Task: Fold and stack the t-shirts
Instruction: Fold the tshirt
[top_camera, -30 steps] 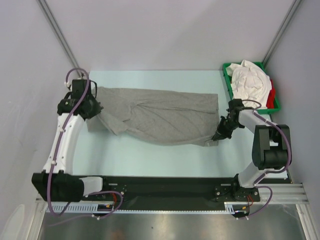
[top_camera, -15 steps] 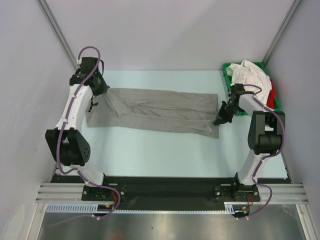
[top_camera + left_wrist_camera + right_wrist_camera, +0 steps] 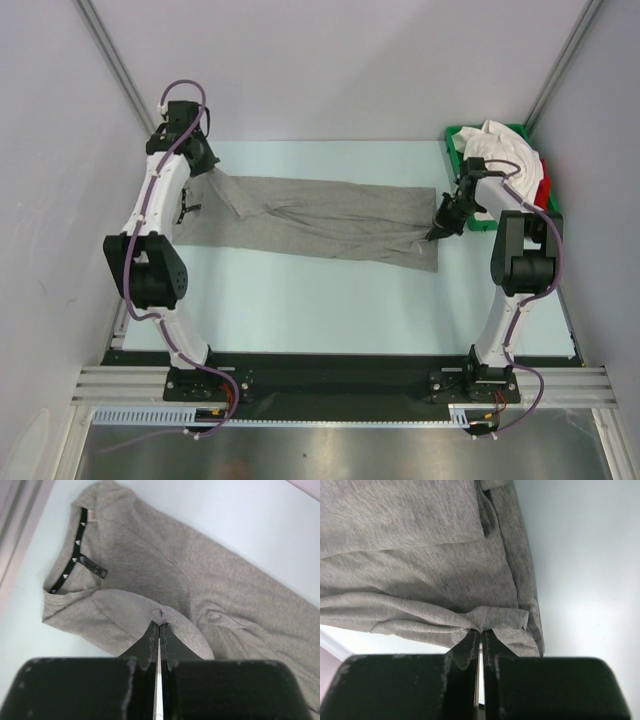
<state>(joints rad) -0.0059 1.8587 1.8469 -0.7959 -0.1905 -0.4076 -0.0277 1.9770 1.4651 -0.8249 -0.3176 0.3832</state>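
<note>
The heather grey t-shirt point(image 3: 320, 218) lies stretched across the table, folded lengthwise, its neck with the dark label point(image 3: 80, 555) at the left. My left gripper point(image 3: 205, 170) is shut on a pinch of its cloth near the neck end point(image 3: 160, 615) and holds that part raised. My right gripper point(image 3: 440, 225) is shut on the hem end point(image 3: 482, 625), cloth bunched at the tips. White t-shirts point(image 3: 500, 160) and a red one point(image 3: 543, 190) are piled in the green tray point(image 3: 460, 165) at the back right.
The green tray stands just behind my right gripper. Grey walls close in the left, back and right sides. The arm bases sit on a black rail point(image 3: 330, 380) at the near edge.
Both arms have moved toward the back of the table, pulling the grey shirt's near edge back with them. The shirt now lies flatter, narrower and more stretched out.
</note>
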